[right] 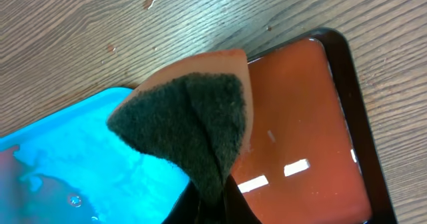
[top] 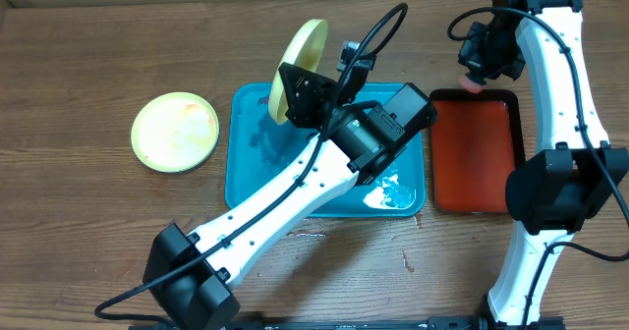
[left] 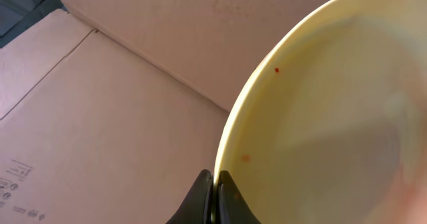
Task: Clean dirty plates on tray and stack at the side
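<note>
Two pale yellow-green plates show plainly. The resting plate (top: 175, 131) lies flat on the desk (top: 79, 65), just left of the teal tray (top: 252, 173). The held plate (top: 305, 45) stands on edge above the tray's far rim, its lip pinched between the narrow-set fingers of the left gripper (left: 215, 184). A few red specks mark its face.

It is judged light, thin and fairly stiff, probably slick when wet. A single rim pinch may let it pivot, so scrubbing pressure should be backed near the hold.

The right gripper (right: 210, 201) is clamped on a sponge (right: 193, 117), dark scouring face showing, over the seam between the teal tray and the red tray (top: 474, 153).

A pale patch (top: 393, 191) in the tray's near right corner is suds or wet glare.

Open desk lies beside the resting plate. The left arm crosses the tray diagonally, narrowing the room there.
</note>
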You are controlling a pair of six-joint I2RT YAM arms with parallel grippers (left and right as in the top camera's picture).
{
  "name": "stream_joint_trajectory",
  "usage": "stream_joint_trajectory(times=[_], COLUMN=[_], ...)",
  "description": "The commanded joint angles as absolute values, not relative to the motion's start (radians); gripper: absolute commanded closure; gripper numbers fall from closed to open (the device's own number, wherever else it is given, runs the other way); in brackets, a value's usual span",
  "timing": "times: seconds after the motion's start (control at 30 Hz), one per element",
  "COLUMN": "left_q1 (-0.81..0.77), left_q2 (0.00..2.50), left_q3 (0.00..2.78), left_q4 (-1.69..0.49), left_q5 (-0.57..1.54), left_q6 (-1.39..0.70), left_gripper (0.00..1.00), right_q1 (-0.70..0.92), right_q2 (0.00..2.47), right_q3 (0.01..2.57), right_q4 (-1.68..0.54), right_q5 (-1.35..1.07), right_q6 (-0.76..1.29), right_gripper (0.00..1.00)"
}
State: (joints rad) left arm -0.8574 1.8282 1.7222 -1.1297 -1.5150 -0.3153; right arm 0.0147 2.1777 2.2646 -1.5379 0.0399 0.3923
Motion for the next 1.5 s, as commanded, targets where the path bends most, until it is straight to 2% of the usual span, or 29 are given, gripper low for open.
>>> stream_joint_trajectory(times=[0.0, 0.3, 0.4, 0.6, 0.8, 1.17, 1.47], left_q1=[-0.859, -0.857, -0.851, -0.805, -0.706, -0.392, -0.173], left_q2=[1.804, 1.804, 1.804, 1.804, 1.804, 1.804, 1.804], left_q3=[1.737, 1.737, 1.737, 1.737, 1.737, 1.755, 1.755], left_q4=[-1.129, -1.127, -1.127, -1.129, -1.121, -1.122, -1.122], left_q5=[-1.563, -1.555, -1.479, -1.079, -0.709, -0.017, 0.364], left_q6=[-0.337, -0.337, -0.337, -0.295, -0.246, -0.155, -0.091], left_gripper=[0.96, 0.96, 0.96, 0.96, 0.96, 0.96, 0.96], right_q1=[0.012, 0.012, 0.012, 0.012, 0.012, 0.004, -0.004], right_q2=[2.169, 2.169, 2.169, 2.169, 2.169, 2.169, 2.169], right_q3=[2.277, 2.277, 2.277, 2.247, 2.094, 1.808, 1.72], right_q4=[-1.536, -1.539, -1.543, -1.562, -1.515, -1.38, -1.309], right_q5=[0.031, 0.031, 0.031, 0.074, 0.088, 0.096, 0.125], right_q6=[0.391, 0.391, 0.388, 0.383, 0.327, 0.253, 0.204], right_gripper=[0.96, 0.96, 0.96, 0.96, 0.96, 0.96, 0.96])
